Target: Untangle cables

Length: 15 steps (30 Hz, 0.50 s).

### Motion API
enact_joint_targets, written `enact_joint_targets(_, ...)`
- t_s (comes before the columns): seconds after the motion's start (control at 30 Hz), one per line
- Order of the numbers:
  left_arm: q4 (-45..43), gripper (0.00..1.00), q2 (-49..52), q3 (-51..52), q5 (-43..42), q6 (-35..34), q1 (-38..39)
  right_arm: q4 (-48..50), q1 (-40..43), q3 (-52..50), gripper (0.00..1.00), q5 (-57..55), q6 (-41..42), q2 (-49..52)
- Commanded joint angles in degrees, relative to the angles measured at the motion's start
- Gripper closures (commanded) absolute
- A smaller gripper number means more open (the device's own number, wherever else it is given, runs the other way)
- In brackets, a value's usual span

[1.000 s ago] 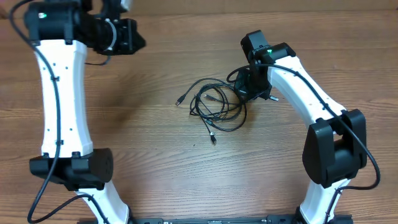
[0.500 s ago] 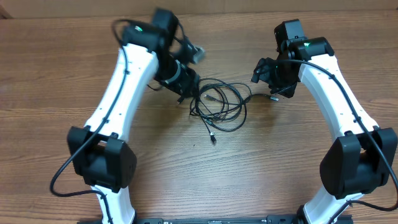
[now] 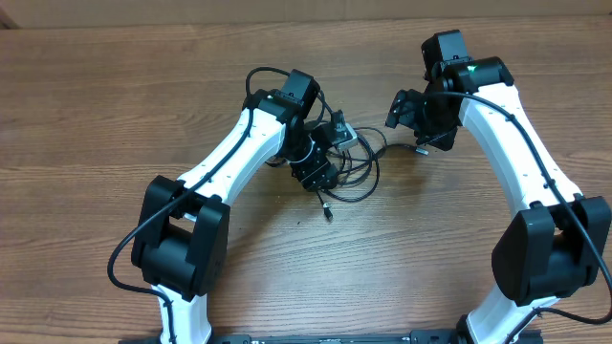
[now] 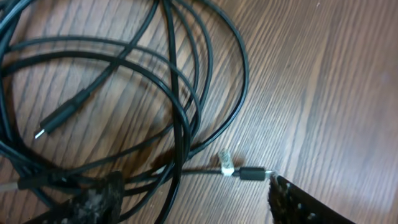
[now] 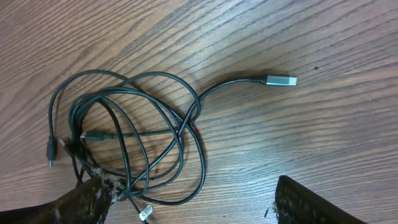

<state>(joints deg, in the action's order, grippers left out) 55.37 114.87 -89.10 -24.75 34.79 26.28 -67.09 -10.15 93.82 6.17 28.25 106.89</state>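
The cables (image 3: 356,172) lie as one tangle of thin black loops on the wooden table. One plug end (image 3: 327,213) sticks out toward the front. My left gripper (image 3: 330,162) hangs low over the tangle's left side. In the left wrist view it is open (image 4: 196,202), with several strands (image 4: 180,143) running between its fingers and a small black plug (image 4: 252,173) by the right finger. My right gripper (image 3: 406,122) is open (image 5: 199,208) just right of the tangle (image 5: 130,137). Its left finger (image 5: 74,205) is clear of the loops' edge. A silver-tipped plug (image 5: 281,79) lies off to the side.
A white tag (image 4: 226,163) is on one cord near the left gripper. The wooden table (image 3: 478,57) stretches out on all sides. Both white arms arch in from the front corners.
The left arm has swung in from the far left onto the tangle. The right gripper has pulled back to the right from the cables. Both grippers have opened.
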Motion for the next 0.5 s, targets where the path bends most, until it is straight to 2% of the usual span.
enact_joint_targets(0.0,0.24,0.29,1.92,0.57,1.4,1.88,0.17,0.09,0.09,0.74,0.18,0.42,-0.48,-0.92)
enact_joint_targets(0.07,-0.42,0.33,3.02,0.61,1.4,1.88,0.17,0.22,0.09,0.74,0.18,0.44,-0.46,-0.92)
enact_joint_targets(0.2,0.81,0.31,5.73,0.63,1.44,1.88,0.26,0.33,0.09,0.74,0.18,0.44,-0.46,-0.92)
enact_joint_targets(0.27,1.07,0.36,6.49,0.76,1.84,1.88,0.39,0.35,0.11,0.74,0.17,0.44,-0.48,-0.92)
enact_joint_targets(0.33,0.02,0.59,6.51,0.63,3.1,1.9,0.37,0.55,0.09,0.74,0.15,0.44,-0.48,-0.92)
enact_joint_targets(0.37,-0.07,0.78,6.51,-0.07,4.46,1.81,0.37,0.7,0.09,0.74,0.15,0.61,-0.48,-0.92)
enact_joint_targets(0.4,-0.04,0.92,6.51,-0.92,5.95,0.39,0.31,0.83,0.09,0.74,0.15,0.96,-0.5,-0.92)
enact_joint_targets(0.47,1.97,0.96,6.45,-5.49,10.82,-8.96,0.26,2.16,0.09,0.74,0.15,2.78,-1.03,-0.92)
